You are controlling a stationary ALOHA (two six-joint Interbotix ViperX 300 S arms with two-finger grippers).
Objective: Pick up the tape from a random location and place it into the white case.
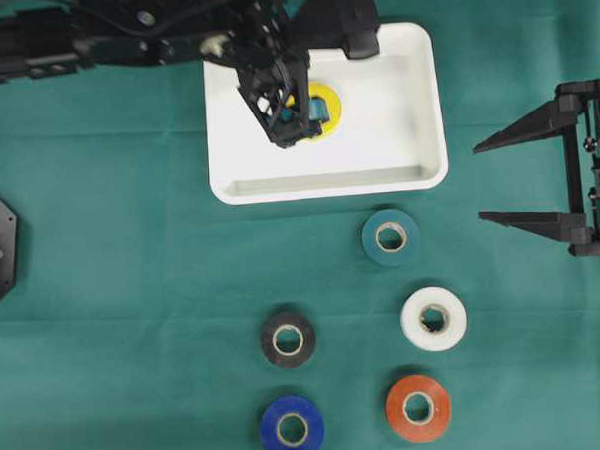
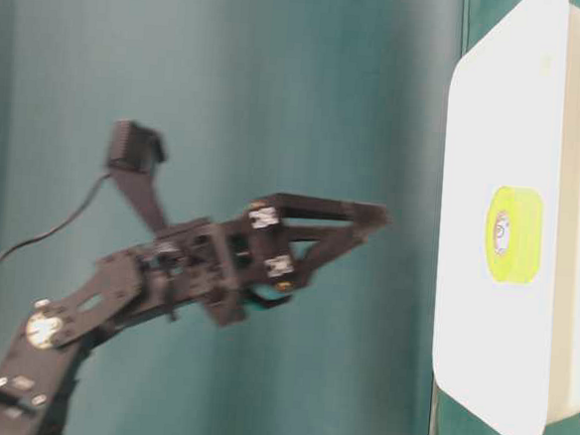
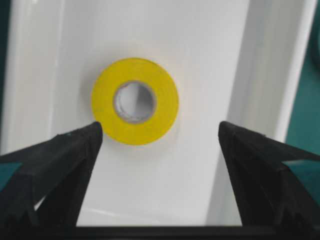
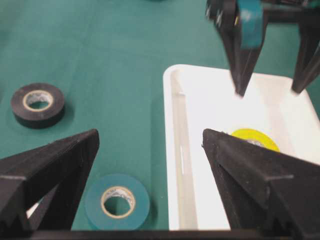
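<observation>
The green cloth-covered table (image 1: 112, 243) is carrying the shallow white rectangular plastic case (image 1: 397, 171) at twelve o'clock, where both arms can reach it. The black left gripper (image 1: 288, 136) is hanging over the case, jaws apart and holding nothing, which suggests a finished drop. The black right gripper (image 1: 517, 181) is waiting at three o'clock, spread wide and empty. The yellow tape roll (image 3: 135, 101) is lying flat inside the case, so its placing looks done.
</observation>
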